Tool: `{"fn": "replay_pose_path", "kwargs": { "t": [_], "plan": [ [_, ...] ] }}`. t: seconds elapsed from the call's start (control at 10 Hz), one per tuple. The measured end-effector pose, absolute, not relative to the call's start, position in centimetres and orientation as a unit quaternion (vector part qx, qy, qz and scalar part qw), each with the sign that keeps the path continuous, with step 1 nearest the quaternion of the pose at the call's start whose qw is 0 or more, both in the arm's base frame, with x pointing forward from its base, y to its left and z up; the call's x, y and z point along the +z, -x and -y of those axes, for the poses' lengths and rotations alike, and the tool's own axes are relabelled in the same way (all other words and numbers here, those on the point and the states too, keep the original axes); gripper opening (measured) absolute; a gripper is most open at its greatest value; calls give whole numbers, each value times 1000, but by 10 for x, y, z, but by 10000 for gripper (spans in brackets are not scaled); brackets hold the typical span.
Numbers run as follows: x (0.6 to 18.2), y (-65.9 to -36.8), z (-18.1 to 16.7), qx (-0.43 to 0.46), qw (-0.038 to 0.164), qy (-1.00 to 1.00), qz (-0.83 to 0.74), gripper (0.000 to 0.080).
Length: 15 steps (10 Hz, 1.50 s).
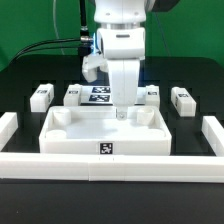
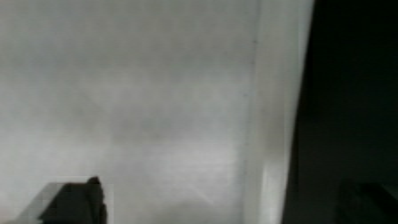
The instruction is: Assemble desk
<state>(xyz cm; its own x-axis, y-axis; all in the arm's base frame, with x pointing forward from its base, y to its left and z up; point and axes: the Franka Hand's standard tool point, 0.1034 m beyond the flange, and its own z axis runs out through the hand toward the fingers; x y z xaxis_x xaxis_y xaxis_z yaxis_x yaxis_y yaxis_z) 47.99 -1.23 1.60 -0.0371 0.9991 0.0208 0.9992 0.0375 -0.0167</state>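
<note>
Black tabletop (image 1: pixel 110 200) before a green backdrop, seen from the exterior view. The desk slab (image 1: pixel 70 145), a white tray-like part with a raised rim, lies flat at mid-scene. A square tag (image 1: pixel 105 148) sits on its near wall.

A long front rail (image 1: pixel 150 166) runs just beside that near wall; whether the two touch cannot be told. The left rail (image 1: pixel 8 125) and right rail (image 1: pixel 213 130) stand apart from the slab's side edges, leaving a bare dark strip on each side.

Beyond the slab's far edge lie four block legs. Two lie toward the exterior view's left (image 1: pixel 40 96) (image 1: pixel 72 93) and two toward its right (image 1: pixel 150 93) (image 1: pixel 182 98). The marker board (image 1: pixel 98 93) lies between the inner pair.

The end effector (image 1: pixel 122 113) hangs from the white arm over the slab's far middle, low astride the far rim. Contact with the floor of the slab cannot be judged.

In the wrist view, white slab surface fills most of the picture, bounded by a straight edge and a dark band. The two dark fingertips (image 2: pixel 71 205) stand wide apart, with the slab's far rim between them.
</note>
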Motion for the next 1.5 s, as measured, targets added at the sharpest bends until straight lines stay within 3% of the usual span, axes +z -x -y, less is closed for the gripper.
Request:
{"fn": "replay_pose_path", "kwargs": {
  "t": [0.2, 0.5, 0.7, 0.8, 0.9, 1.0, 1.5],
  "plan": [
    [7, -477, 12, 3, 20, 695, 719, 650],
    [8, -476, 13, 9, 24, 698, 715, 650],
    [7, -475, 13, 10, 25, 698, 715, 393],
    [7, -475, 13, 10, 25, 698, 715, 393],
    [7, -474, 13, 10, 26, 698, 715, 211],
    [7, -474, 13, 10, 26, 698, 715, 83],
    [7, -475, 14, 10, 25, 699, 715, 55]
  ]
}}
